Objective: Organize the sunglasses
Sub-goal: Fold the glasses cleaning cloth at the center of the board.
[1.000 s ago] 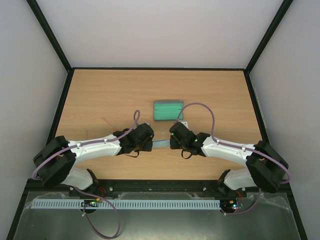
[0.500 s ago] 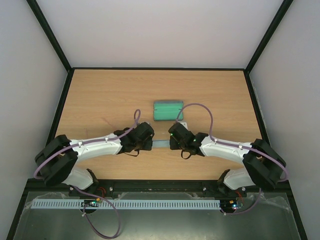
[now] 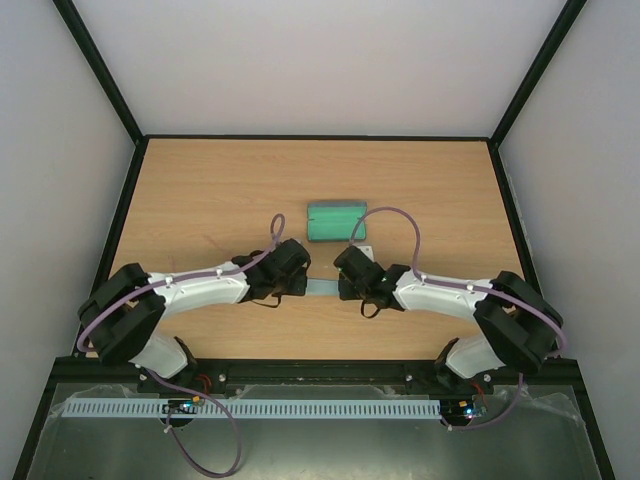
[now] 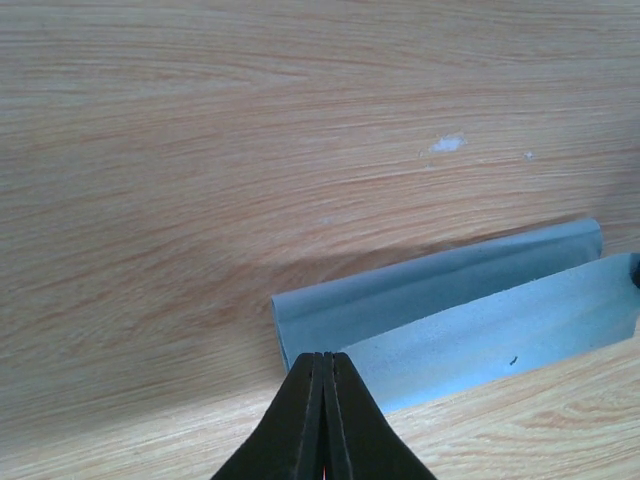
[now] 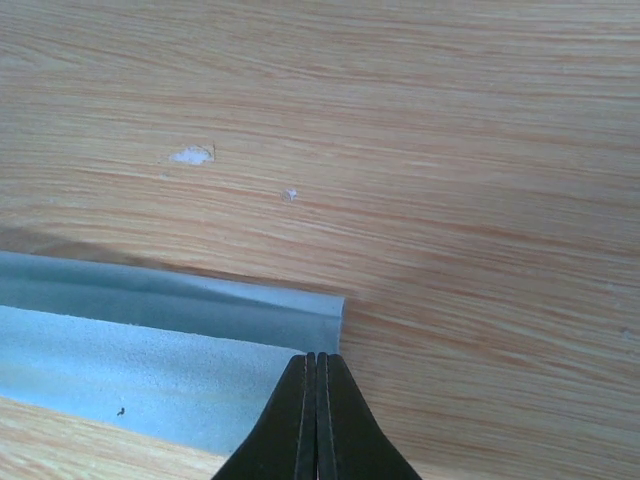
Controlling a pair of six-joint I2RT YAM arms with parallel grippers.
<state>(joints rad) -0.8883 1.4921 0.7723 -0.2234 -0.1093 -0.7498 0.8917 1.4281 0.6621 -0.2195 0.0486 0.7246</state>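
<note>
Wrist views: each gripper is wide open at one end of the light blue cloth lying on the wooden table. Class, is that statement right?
Not quite. The left gripper and the right gripper are shut, fingers pressed together, as each wrist view shows. The rest holds: each sits at one end of the light blue cloth lying on the wooden table.

Table [image 3: 200, 190]: light wood-grain top, matt, smooth but for small white chips [image 5: 192, 155]. Blue-grey cloth [image 4: 480, 320]: matt, finely pebbled on the flat face, smoother with a faint sheen along the rolled fold. Left gripper [image 4: 322, 358] and right gripper [image 5: 316, 358]: black fingers, smooth, semi-matt, plastic by look. Arm shells [image 3: 200, 290]: white and black plastic, slight gloss. Green slab [image 3: 335, 220]: material cannot be told
</note>
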